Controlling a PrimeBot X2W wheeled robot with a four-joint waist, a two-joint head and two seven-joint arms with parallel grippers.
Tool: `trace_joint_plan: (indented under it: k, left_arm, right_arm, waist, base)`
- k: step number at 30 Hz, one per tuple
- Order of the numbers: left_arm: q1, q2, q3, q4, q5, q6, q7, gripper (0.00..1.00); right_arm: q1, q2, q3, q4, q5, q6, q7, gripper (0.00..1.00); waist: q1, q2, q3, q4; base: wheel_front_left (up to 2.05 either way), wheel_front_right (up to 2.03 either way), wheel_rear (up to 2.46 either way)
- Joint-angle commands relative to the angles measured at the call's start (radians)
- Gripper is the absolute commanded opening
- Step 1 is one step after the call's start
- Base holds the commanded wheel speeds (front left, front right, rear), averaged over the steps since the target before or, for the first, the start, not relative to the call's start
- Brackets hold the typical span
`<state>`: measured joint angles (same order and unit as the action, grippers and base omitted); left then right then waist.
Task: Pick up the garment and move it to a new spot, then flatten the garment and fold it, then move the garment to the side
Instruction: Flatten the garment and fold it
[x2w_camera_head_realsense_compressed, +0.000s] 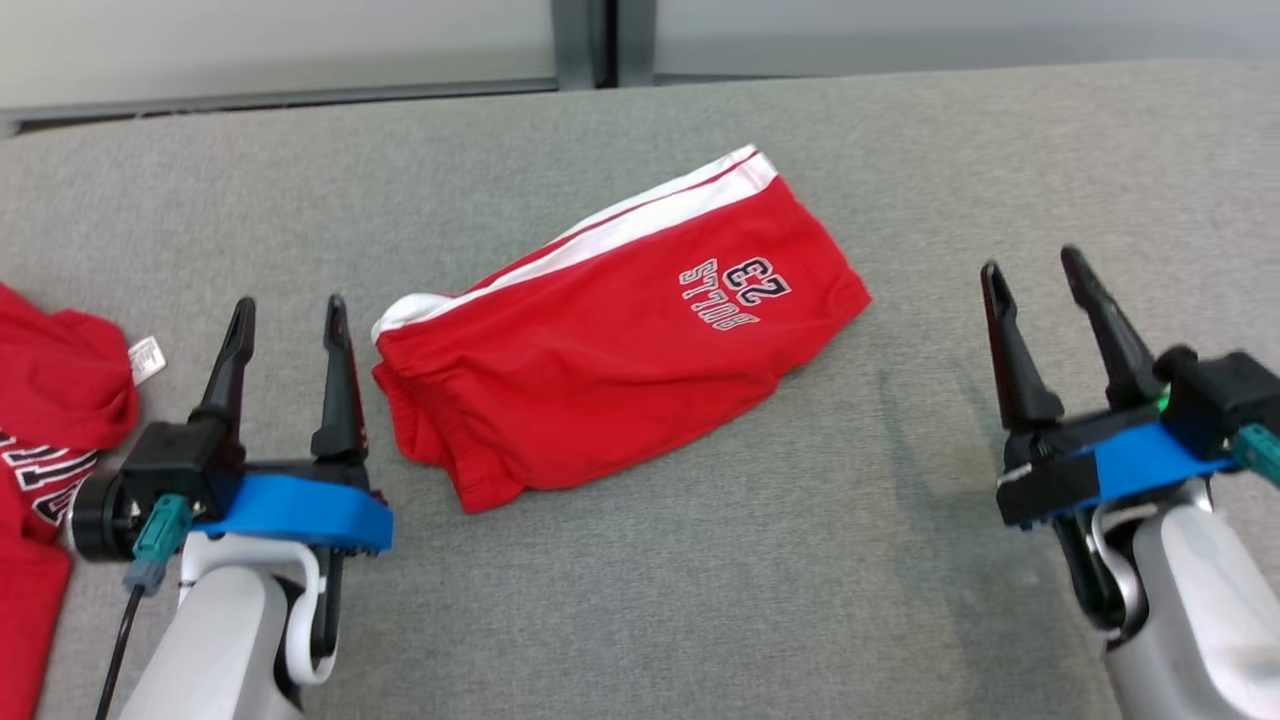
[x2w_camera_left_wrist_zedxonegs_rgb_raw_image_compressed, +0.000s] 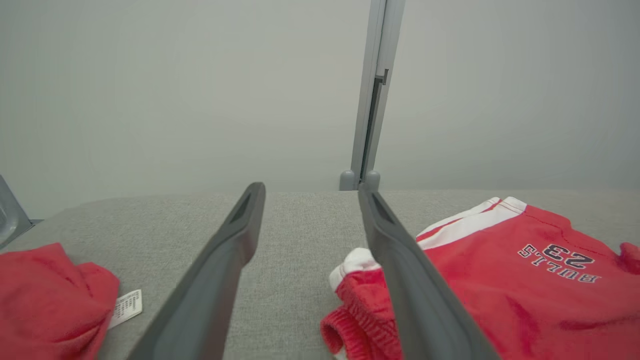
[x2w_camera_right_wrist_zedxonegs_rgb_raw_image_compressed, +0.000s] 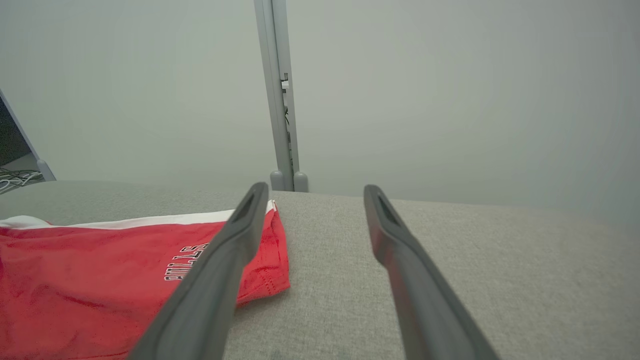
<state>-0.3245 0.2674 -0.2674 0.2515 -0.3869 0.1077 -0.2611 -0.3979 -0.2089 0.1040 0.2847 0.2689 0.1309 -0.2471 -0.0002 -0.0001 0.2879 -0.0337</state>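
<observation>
The gray table (x2w_camera_head_realsense_compressed: 900, 150) has the red shorts (x2w_camera_head_realsense_compressed: 620, 340) in the middle, and they look folded. The left gripper (x2w_camera_head_realsense_compressed: 290, 305) at 8 o'clock and the right gripper (x2w_camera_head_realsense_compressed: 1030, 262) at 4 o'clock are wide open and empty. I think it is best to pinch both ends together so the fold stays. A red shirt (x2w_camera_head_realsense_compressed: 50, 400) at 9 o'clock may block that side.

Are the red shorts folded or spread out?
Folded: the red shorts lie doubled leg over leg on the grey surface, one side stripe showing.

The left pincer (x2w_camera_left_wrist_zedxonegs_rgb_raw_image_compressed: 310, 190) hides part of the red shorts (x2w_camera_left_wrist_zedxonegs_rgb_raw_image_compressed: 525, 305).
</observation>
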Motion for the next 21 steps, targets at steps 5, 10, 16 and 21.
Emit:
trace_joint_plan:
  k: [5,10,16,21]
  left_arm:
    - [0.064,0.024,0.017,-0.014,-0.008,0.024,0.007,1.0]
    - [0.106,0.024,0.022,-0.032,-0.016,0.041,0.012,1.0]
    - [0.124,0.026,0.021,-0.048,-0.023,0.052,0.02,1.0]
    - [0.126,0.03,0.02,-0.057,-0.025,0.058,0.02,1.0]
  right_arm:
    - [0.1,0.019,-0.029,-0.073,-0.02,0.0,0.031,1.0]
    - [0.155,0.028,-0.054,-0.132,-0.027,0.0,0.062,1.0]
    - [0.178,0.032,-0.068,-0.169,-0.032,0.0,0.086,1.0]
    - [0.184,0.032,-0.077,-0.185,-0.03,0.0,0.099,1.0]
  waist:
    - [0.0002,0.0001,-0.04,-0.034]
    - [0.0002,0.0001,-0.052,-0.036]
    - [0.0002,0.0001,-0.057,-0.033]
    - [0.0002,0.0001,-0.058,-0.031]
  base:
    - [0.0,0.0,0.0]
    - [0.0,0.0,0.0]
    - [0.0,0.0,0.0]
    - [0.0,0.0,0.0]
